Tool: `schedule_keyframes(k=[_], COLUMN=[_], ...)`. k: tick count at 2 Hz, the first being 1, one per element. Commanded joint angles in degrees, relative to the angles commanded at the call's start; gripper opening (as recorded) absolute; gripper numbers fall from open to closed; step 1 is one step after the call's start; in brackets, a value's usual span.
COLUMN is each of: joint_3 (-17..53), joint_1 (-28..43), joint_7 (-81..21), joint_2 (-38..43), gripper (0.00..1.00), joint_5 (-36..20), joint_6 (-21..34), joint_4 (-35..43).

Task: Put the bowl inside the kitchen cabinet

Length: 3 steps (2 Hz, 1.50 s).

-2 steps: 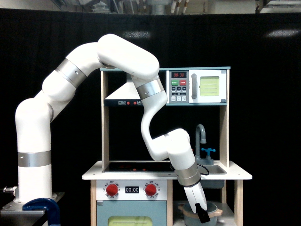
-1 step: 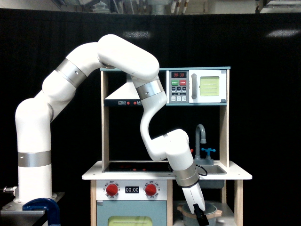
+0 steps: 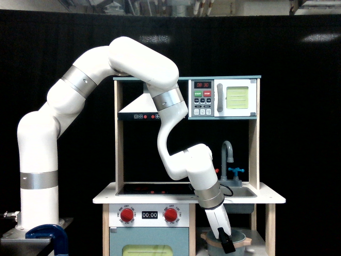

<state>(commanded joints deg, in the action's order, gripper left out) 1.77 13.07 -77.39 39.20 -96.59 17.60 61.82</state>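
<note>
- One white arm (image 3: 80,106) rises from a base at the lower left of the frame, arches over the top of the toy kitchen (image 3: 186,160) and bends down in front of it to the lower right of centre.
- The hand (image 3: 226,242) points downward and slightly toward the frame's right, with its dark fingertips at the tan rim of the bowl (image 3: 240,238); whether the fingers are spread or pinching that rim cannot be told at this size.
- The bowl, grey-blue with a tan wooden rim, sits low in the kitchen cabinet (image 3: 256,242), the open compartment at the lower right of the frame, between the oven side and the pale wooden post; its lower part is cut off by the bottom edge.
- Above the cabinet runs the white surface (image 3: 106,199), with a dark hob (image 3: 154,189) at its centre and a grey sink (image 3: 242,191) to the right, a grey faucet (image 3: 228,154) and blue tap (image 3: 235,172) standing behind the sink.
- Two red knobs (image 3: 127,215) and a small clock display (image 3: 149,215) line the front panel below the hob.
- In the upper right sits the microwave (image 3: 224,98), with a yellow-green window and coloured buttons.
- A blue clamp (image 3: 50,237) shows at the lower left beside the arm's base.
</note>
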Motion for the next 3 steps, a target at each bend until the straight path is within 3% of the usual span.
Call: schedule_keyframes(k=[2,3], joint_3=[0.8,3.4], joint_1=[-5.1,-9.7], joint_7=[2.0,6.0], joint_2=[-5.2,-14.2], gripper=[1.00,1.00], joint_5=[7.2,17.0], joint_6=[2.6,6.3], joint_4=[-4.5,-11.6])
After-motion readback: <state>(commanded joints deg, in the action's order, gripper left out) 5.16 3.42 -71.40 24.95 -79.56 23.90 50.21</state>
